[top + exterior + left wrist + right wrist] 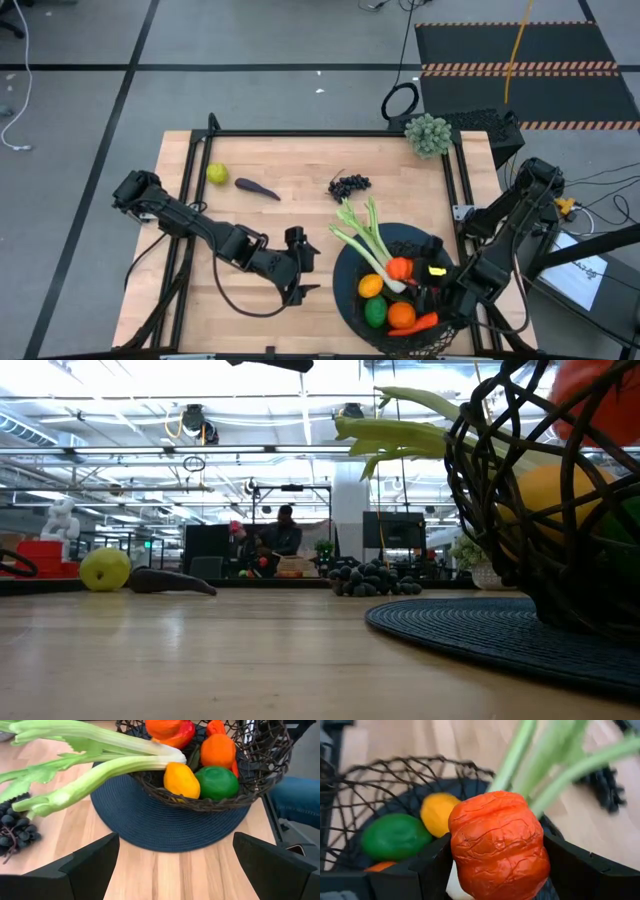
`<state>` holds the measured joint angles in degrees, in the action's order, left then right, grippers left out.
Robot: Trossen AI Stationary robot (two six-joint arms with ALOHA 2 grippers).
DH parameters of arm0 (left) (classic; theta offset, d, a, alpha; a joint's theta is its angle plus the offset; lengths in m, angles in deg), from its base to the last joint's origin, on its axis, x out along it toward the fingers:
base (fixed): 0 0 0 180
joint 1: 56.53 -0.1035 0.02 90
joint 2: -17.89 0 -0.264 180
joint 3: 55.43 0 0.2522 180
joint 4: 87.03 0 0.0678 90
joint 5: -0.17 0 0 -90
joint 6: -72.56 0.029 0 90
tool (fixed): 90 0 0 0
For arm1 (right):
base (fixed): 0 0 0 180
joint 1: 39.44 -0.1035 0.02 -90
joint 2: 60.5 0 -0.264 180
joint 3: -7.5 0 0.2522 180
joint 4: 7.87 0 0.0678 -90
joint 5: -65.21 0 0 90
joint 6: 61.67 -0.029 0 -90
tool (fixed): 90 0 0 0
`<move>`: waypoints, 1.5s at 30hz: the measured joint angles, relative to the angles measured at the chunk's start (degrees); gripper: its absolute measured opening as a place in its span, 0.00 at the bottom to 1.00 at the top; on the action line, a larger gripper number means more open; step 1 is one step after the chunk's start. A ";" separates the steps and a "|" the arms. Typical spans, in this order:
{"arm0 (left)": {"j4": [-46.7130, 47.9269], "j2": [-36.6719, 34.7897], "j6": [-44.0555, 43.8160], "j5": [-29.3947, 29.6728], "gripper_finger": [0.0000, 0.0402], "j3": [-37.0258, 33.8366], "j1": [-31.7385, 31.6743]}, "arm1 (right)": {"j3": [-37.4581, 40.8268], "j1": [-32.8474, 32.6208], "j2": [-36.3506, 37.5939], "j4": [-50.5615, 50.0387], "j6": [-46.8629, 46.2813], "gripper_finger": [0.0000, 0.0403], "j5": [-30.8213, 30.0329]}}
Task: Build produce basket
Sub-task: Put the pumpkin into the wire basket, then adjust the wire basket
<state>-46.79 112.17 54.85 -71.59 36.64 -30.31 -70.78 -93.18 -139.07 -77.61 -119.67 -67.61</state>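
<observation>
The basket (345, 300) is a black wire-mesh bowl on a round dark blue mat (150, 827) at the table's near right. In it lie a lemon (181, 780), a lime (216, 782), an orange (218, 750) and a carrot (420, 323). The celery (362, 238) rests in it with its leafy end sticking out over the far-left rim. My right gripper (415, 276) is over the basket, shut on the red-orange mango (497, 840). My left gripper (305, 268) is open, left of the basket. Grapes (349, 185), an eggplant (257, 188) and a yellow-green fruit (217, 174) lie on the table. My right gripper pinches the mango between its two fingers, one finger (432, 867) on each of its opposite sides (465, 845). It comes from the table's right, over the basket rim. The mango sits above the lemon and lime; I cannot tell whether its underside touches the celery.
A grey-green bumpy clump (428, 134) sits at the table's far right corner. A black frame rail (330, 133) runs along the table's edges. Bare wood lies between my left gripper and the far fruits. In the low view a person (285, 530) is far off in the room.
</observation>
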 joint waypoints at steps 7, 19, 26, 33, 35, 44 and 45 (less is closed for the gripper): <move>0.00 0.02 -0.44 0.00 0.97 0.00 0.00 | 0.02 0.00 -0.02 -9.35 -12.33 0.68 3.89; -0.13 0.04 -0.59 0.07 0.97 -0.02 0.00 | 1.05 0.02 -0.09 -11.33 -14.12 0.81 4.01; -0.13 0.04 -0.57 0.11 0.97 -0.02 0.00 | 0.80 0.02 0.85 -5.23 -10.53 0.84 4.48; -0.13 0.04 -0.54 0.27 0.97 -0.04 0.00 | 0.71 0.02 3.09 7.90 -2.21 0.80 8.36; -0.13 0.04 -0.54 0.35 0.97 -0.04 0.00 | 0.67 0.02 3.30 10.10 0.45 0.79 8.21; -0.13 0.04 -0.44 0.41 0.97 -0.04 0.01 | 0.82 2.21 3.26 -8.30 -9.86 0.78 5.32; -0.13 0.04 -0.43 0.42 0.97 -0.04 0.01 | 1.37 2.77 3.30 -10.24 -12.11 0.78 5.11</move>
<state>-46.92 112.22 54.42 -71.18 36.59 -30.30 -69.41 -90.41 -135.77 -87.84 -131.78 -62.50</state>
